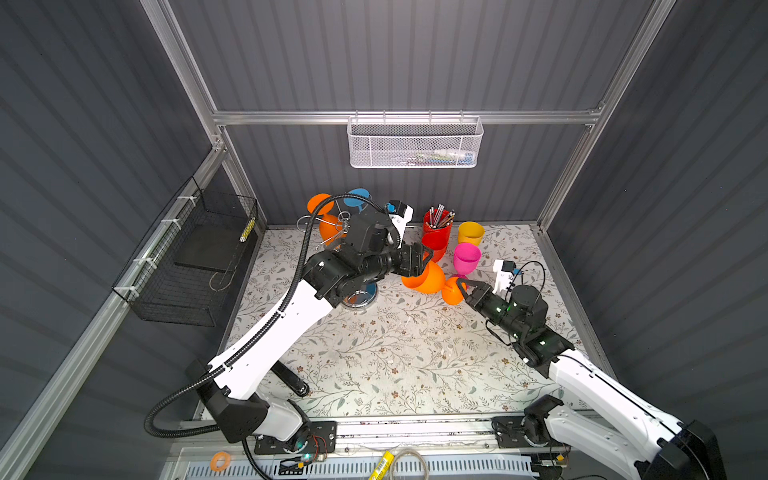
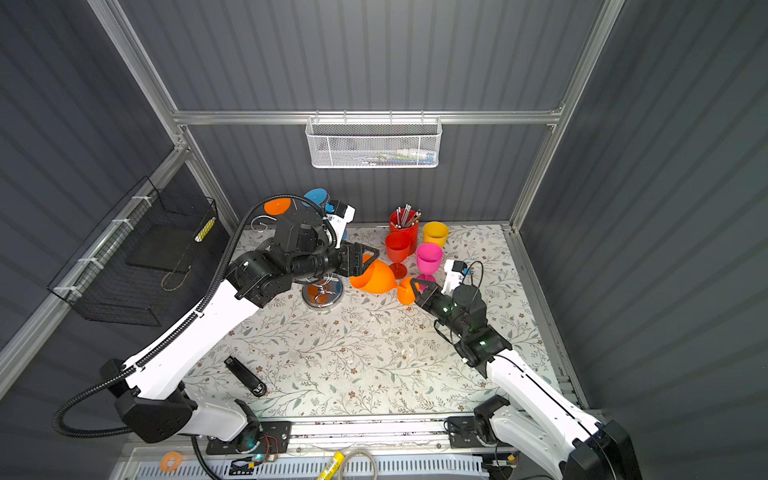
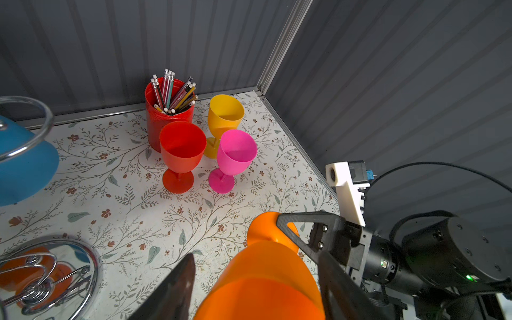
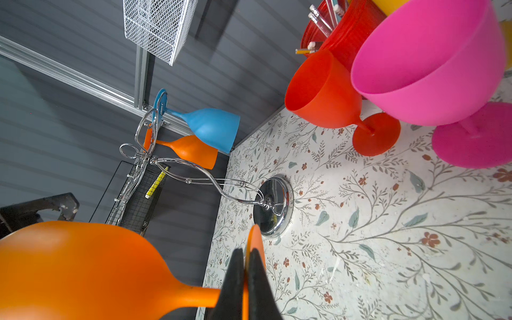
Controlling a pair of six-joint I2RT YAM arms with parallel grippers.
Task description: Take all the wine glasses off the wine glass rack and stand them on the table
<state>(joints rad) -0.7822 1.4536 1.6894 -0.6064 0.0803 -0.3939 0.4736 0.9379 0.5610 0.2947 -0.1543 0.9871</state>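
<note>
From where I stand, the orange wine glass [image 2: 376,279] is off the wine glass rack [image 4: 273,207] and lies on its side in the air over the flowered table [image 1: 395,353], just to the right of the rack's shiny round base. Its bowl points toward the left arm and its foot toward the right arm. The right hand [image 1: 460,284] is clenched flat on the rim of the glass's foot, with its two dark fingers [image 4: 235,279] pinching the thin disc edge-on. The left hand [image 2: 363,264] has its fingers spread on either side of the bowl near the rim. I cannot tell whether they press on it or only stand around it. On the rack, a blue glass [image 4: 210,127] and a second orange glass [image 4: 191,151] hang by their feet from the curled chrome arms. Behind the held glass a red glass [image 3: 181,149], a pink glass [image 3: 235,152] and a yellow glass [image 3: 224,113] stand upright, close together beside a red cup of pencils [image 3: 166,116] at the back wall. A white mesh basket [image 1: 415,143] hangs on the rail above.
</note>
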